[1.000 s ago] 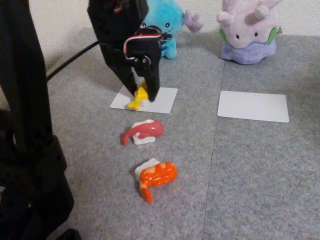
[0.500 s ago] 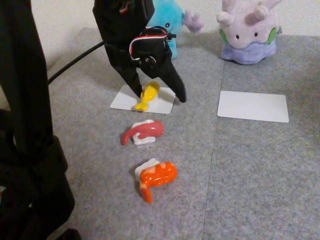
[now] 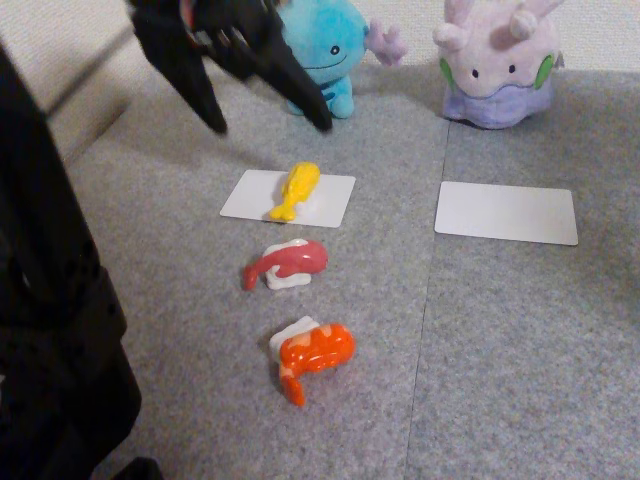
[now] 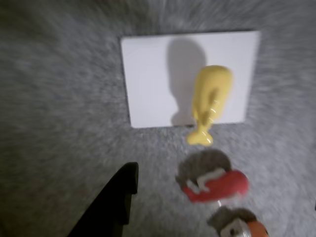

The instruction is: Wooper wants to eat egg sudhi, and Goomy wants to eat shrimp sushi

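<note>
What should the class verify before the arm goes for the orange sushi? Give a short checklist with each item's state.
1. Yellow sushi resting on the left card before the blue plush: ok.
2. End effector open and empty: ok.
3. Orange sushi unobstructed on the mat: ok.
4. Right card before the lilac plush free: ok.
5. Pink sushi clear of the approach path: cannot tell.

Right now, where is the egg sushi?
In the fixed view, the egg sushi lies on the left white card, in front of Wooper and just beyond the pink-red sushi.
</note>
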`<state>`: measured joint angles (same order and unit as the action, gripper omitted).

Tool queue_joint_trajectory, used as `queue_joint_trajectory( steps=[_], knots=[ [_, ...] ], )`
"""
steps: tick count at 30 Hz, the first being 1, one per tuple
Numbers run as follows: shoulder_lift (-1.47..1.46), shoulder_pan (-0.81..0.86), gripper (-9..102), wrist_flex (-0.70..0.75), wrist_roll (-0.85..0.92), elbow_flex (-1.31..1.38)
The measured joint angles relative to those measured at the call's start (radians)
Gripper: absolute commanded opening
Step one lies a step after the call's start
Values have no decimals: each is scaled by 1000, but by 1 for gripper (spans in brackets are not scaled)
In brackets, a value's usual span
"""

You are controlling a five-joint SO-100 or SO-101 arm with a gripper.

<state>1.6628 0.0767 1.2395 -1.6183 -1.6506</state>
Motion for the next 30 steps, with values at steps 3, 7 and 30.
queue_joint_trajectory(
  steps=[3, 7, 30],
  knots=[
    [103, 9, 42, 69, -38, 0],
    [170, 29, 42, 146, -64, 0],
    [324, 276, 42, 367, 71, -167]
  ],
)
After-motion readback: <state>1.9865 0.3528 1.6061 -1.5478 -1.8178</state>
